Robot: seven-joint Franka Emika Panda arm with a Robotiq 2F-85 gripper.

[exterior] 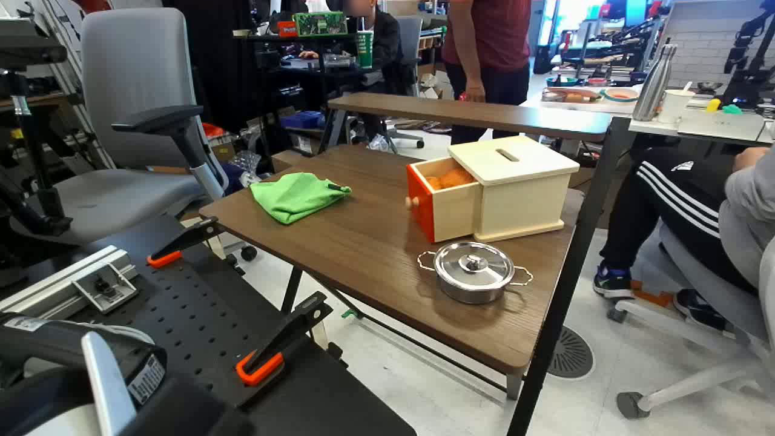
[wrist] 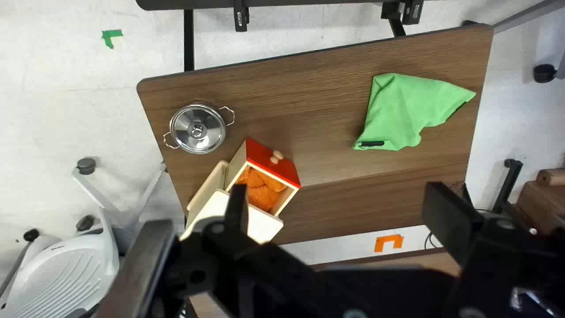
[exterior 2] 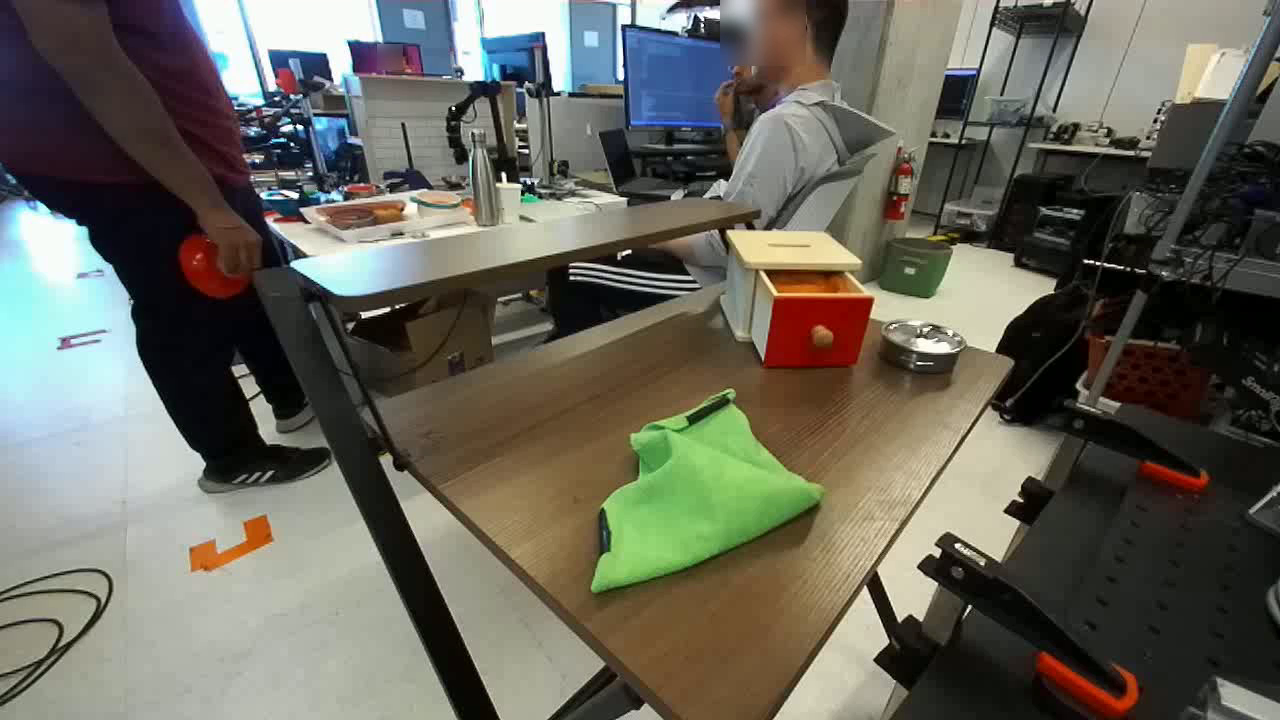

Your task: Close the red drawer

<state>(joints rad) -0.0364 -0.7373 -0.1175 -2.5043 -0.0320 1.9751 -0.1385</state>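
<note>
The red drawer (exterior: 421, 209) sticks out of the tan wooden box (exterior: 525, 203), partly pulled open. Its red front panel has a round wooden knob and faces away from the box in both exterior views; it also shows in an exterior view (exterior 2: 788, 335). In the wrist view the drawer (wrist: 282, 171) holds fuzzy orange stuff (wrist: 261, 192). The box lid (wrist: 265, 225) is partly hidden behind my left finger. My gripper (wrist: 337, 190) is wide open and empty, well above the table, with the drawer toward its left finger. The gripper is out of view in both exterior views.
The box stands on a brown table (exterior: 363, 242). A lidded steel pot (exterior: 474, 272) sits close beside the drawer. A green cloth (exterior 2: 710, 500) lies at the other end of the table. A raised shelf (exterior: 472, 114) runs along one table side. People stand and sit nearby.
</note>
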